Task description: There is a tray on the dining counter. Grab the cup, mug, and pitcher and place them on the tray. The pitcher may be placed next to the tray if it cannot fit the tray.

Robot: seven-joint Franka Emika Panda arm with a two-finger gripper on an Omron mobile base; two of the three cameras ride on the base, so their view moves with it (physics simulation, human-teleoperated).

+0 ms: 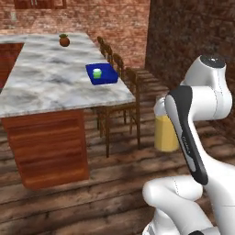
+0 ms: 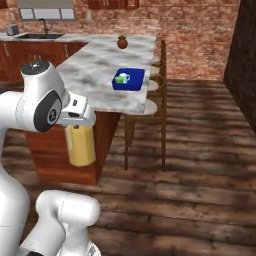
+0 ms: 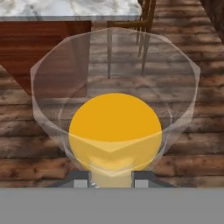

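Observation:
My gripper is shut on the pitcher, a clear glass cylinder of orange-yellow liquid seen from above in the hand view. The pitcher hangs in the air over the wooden floor, off the near corner of the dining counter. From the right it shows as a yellow column under the hand. Toward the near end of the counter's chair side lies the blue tray. On it stand the green cup and, close beside it, the pale teal mug.
Wooden chairs line the counter's right side by the tray. A round brown-red fruit sits at the counter's far end. A sink worktop runs along the back brick wall. Open wood floor lies to the right.

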